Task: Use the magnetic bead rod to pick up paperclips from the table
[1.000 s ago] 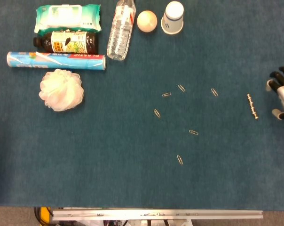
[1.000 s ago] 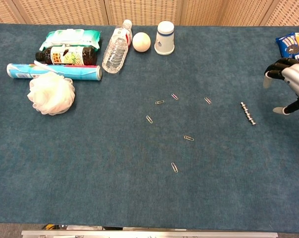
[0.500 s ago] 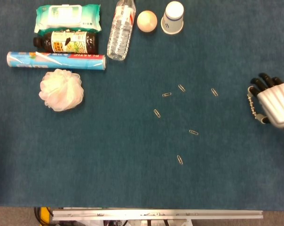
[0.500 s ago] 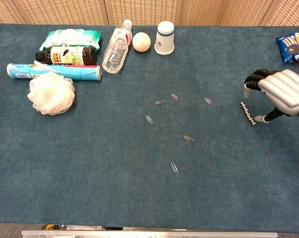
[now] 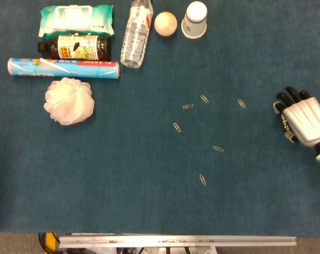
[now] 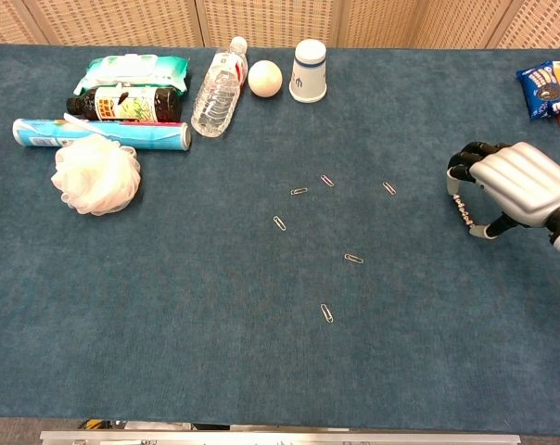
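Lab test bench: blue felt table [image 6: 169, 352], assorted household props.

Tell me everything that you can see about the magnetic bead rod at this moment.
The magnetic bead rod is a thin, straight chain of small metallic-looking beads, lying flat on the blue cloth of the table near its right edge. The right hand is over it, fingers curved around it, so only part shows between fingers and thumb. Whether the hand already grips it cannot be told. It lies apart from the paperclips; the nearest paperclip is further left.
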